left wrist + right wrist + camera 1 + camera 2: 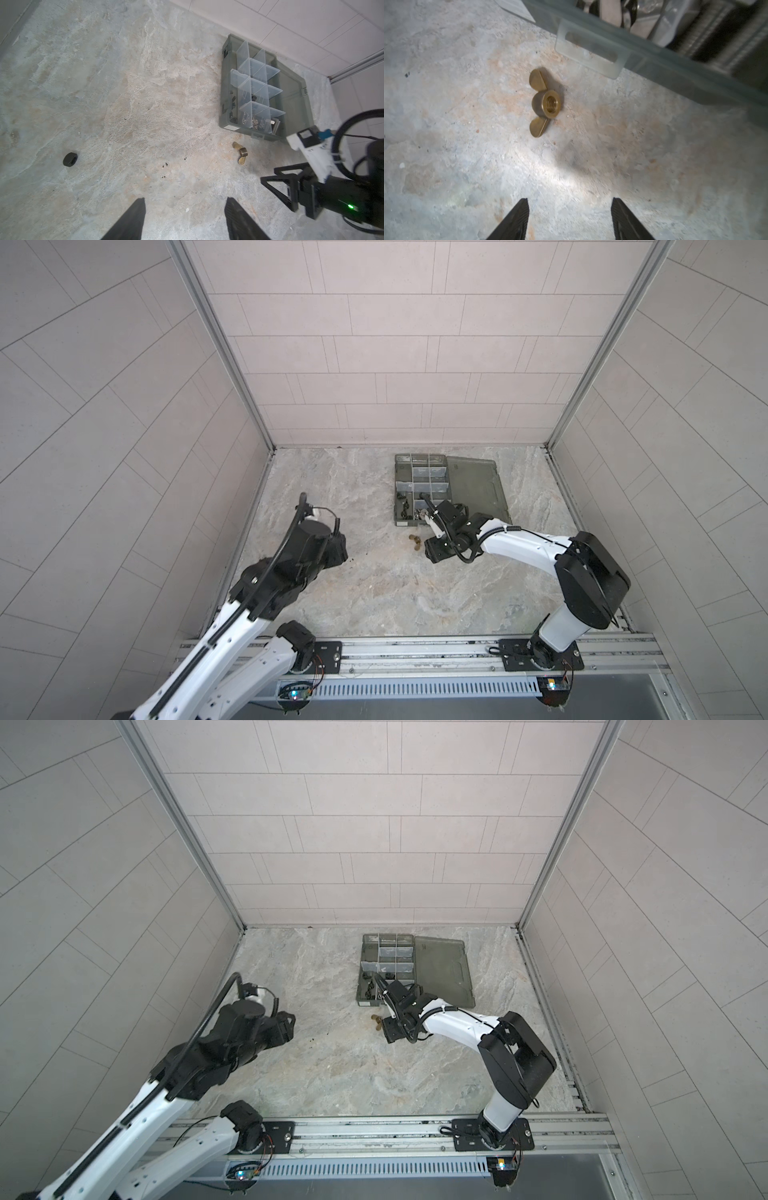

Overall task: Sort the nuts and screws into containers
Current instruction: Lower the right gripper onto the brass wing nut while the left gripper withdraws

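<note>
**Right gripper [569,200].** Both fingers stand spread, with nothing between them. The brass wing nut [543,102] lies on the tabletop ahead of the fingertips. It is clear of both fingers and sits nearer the line of one finger than the middle of the gap. Its threaded bore faces obliquely upward and its two wings extend to opposite sides. In both top views the nut [415,542] [376,1018] rests near the front wall of the organizer box [396,489], just beside the right gripper.

**Left gripper [185,199].** The fingers are spread and empty, above bare tabletop. A black hex nut [70,159] lies on the surface off to one side of the fingers, well apart from the box. The brass wing nut is well ahead of this gripper.

**Organizer box.** The hinged lid [478,485] lies open and flat on the table at the box's right side. Clear dividers split the interior into compartments. The row nearest the robot holds silver wing nuts [255,122], with a threaded bolt [275,124] in the corner compartment. Black nuts [232,101] lie in the left column.

**Surface and room.** The tabletop [374,593] has a marbled grey-beige stone finish with small dark specks. Pale tile-pattern wall panels [395,344] enclose three sides and meet at aluminium corner profiles. Both arm bases are mounted on an aluminium rail [415,649] at the front edge.
</note>
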You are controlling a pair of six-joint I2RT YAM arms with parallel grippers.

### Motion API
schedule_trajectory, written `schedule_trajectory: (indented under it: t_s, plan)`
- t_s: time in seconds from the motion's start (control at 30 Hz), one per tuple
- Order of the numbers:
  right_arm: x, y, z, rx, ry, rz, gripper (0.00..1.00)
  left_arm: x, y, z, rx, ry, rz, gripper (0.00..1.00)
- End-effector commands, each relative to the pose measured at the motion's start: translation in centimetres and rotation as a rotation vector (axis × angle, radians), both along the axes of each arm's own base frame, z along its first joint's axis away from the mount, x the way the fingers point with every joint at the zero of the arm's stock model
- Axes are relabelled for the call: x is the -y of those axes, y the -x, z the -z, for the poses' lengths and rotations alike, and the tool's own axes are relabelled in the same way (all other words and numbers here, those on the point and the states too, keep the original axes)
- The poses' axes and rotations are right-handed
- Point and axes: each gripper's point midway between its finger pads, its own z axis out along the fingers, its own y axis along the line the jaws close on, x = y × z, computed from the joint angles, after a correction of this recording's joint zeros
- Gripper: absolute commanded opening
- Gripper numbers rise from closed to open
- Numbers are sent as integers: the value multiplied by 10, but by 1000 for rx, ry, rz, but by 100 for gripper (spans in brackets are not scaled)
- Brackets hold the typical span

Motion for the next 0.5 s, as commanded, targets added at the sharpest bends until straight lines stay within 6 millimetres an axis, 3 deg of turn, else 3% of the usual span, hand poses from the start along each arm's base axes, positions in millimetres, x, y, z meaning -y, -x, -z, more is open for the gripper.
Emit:
schedule_trajectory:
  t_s: [0.0,0.2,0.47]
  plan:
    - [-9,-10,3,29,13,-12,58,-12,25,17,-65,10,-12,67]
    - [-22,-21,8,45,14,-19,55,-10,45,18,-75,72,38,68]
    - [-33,-35,13,56,30,-32,53,11,50,15,-115,82,172,69]
